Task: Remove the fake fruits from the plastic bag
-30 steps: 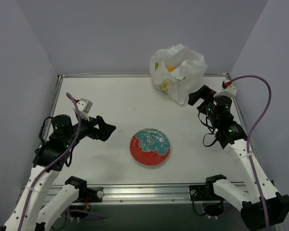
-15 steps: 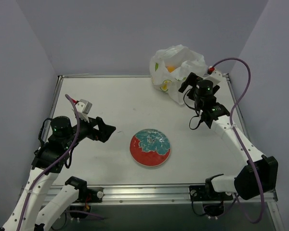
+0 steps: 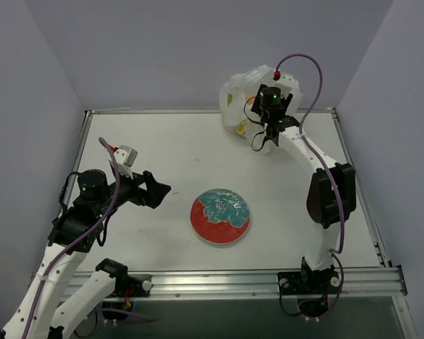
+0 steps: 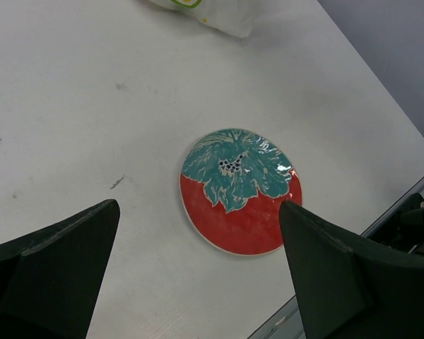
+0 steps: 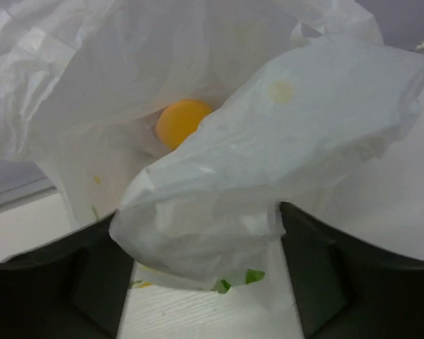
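Observation:
The plastic bag (image 3: 234, 90) stands crumpled at the table's far edge, right of centre. My right gripper (image 3: 263, 106) is pushed up against its near side. In the right wrist view the gripper (image 5: 201, 226) is open, its dark fingers (image 5: 92, 275) straddling a thick white fold of the bag (image 5: 268, 141). Deeper inside the bag's mouth one round yellow-orange fake fruit (image 5: 180, 121) shows; the other fruits are hidden by plastic. My left gripper (image 3: 155, 191) hangs open and empty over the table's left half, far from the bag (image 4: 219, 10).
A red plate with a teal flower (image 3: 220, 216) lies near the table's middle front, seen between the left fingers (image 4: 240, 191). The metal table rail (image 3: 212, 279) runs along the front. Grey walls close in behind the bag and on both sides.
My right arm has stretched forward and left from the table's right side to the bag, bringing its fingers around a fold. The left arm has stayed where it was.

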